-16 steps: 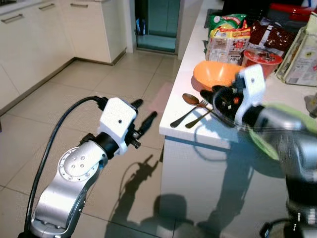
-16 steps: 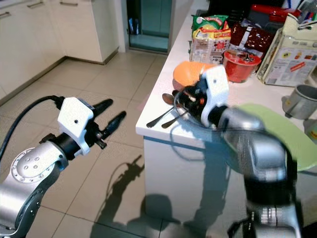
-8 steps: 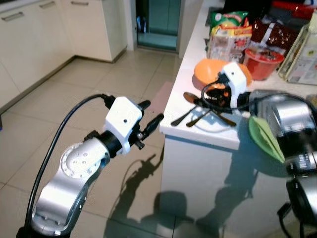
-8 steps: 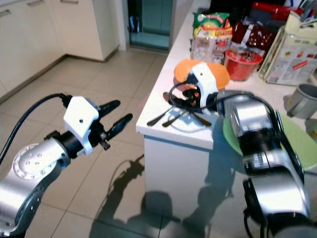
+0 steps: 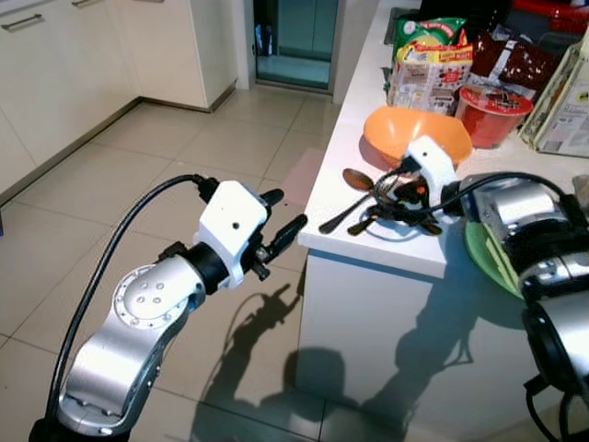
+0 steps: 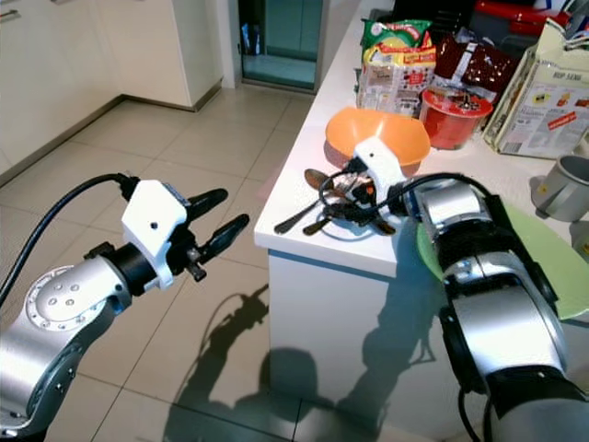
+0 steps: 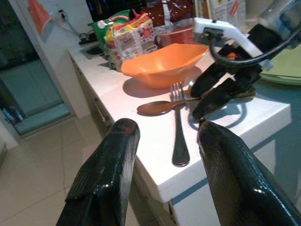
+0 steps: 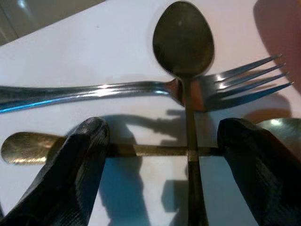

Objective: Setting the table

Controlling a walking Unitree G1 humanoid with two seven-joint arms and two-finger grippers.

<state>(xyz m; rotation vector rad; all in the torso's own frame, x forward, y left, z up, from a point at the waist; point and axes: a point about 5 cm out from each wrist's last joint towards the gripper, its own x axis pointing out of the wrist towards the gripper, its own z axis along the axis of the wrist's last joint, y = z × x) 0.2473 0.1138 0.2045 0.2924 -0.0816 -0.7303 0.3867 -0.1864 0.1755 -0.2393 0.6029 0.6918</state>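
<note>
Right wrist view has the right gripper (image 8: 155,150) low over the white countertop (image 5: 350,198), its two black fingers spread wide either side of a thin brass-coloured utensil handle (image 8: 150,150); nothing is held yet. A dark metal spoon (image 8: 184,42) runs between the fingers and crosses that handle, and a shiny steel fork (image 8: 141,89) lies across the spoon's neck; closing here could pinch two stems together, or drag the fork, since the pieces overlap. All of it lies near the counter's corner, so a sideways nudge might push cutlery off onto the tiled floor (image 5: 138,166). Just behind sits an orange plastic bowl (image 5: 414,133); beyond it a red instant-noodle cup (image 5: 492,110) and snack packets (image 5: 428,60) crowd the surface; a pale green plate (image 6: 525,249) lies beneath the right forearm. Off the counter edge, the left gripper (image 5: 281,221) hangs with fingers parted, empty.
</note>
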